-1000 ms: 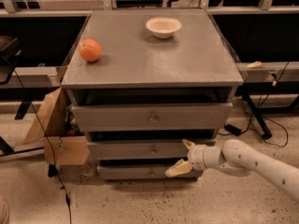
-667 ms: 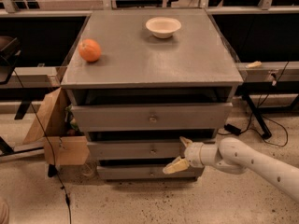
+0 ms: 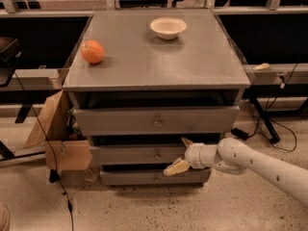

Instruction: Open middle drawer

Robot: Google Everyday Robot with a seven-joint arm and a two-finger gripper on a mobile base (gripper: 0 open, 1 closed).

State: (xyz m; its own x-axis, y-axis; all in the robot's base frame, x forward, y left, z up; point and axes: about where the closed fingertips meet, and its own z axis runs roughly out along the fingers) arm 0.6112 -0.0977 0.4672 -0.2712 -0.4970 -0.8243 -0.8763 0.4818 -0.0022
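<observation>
The grey cabinet has three drawer fronts stacked in the camera view. The middle drawer (image 3: 130,155) is the mid-sized front, with a small round metal knob (image 3: 157,154) at its centre. It sits slightly out, with a dark gap above it. My gripper (image 3: 179,154) reaches in from the right on a white arm (image 3: 250,165). It is open, with one finger above the drawer's top edge and the other finger (image 3: 175,168) below its lower edge. It sits just right of the knob, holding nothing.
The tall top drawer (image 3: 115,121) and thin bottom drawer (image 3: 139,178) lie above and below. An orange (image 3: 92,51) and a white bowl (image 3: 168,27) rest on the cabinet top. A cardboard box (image 3: 60,138) leans at the left. Cables run across the floor.
My gripper has moved a little to the left along the middle drawer front, closer to the knob. The drawers have not moved.
</observation>
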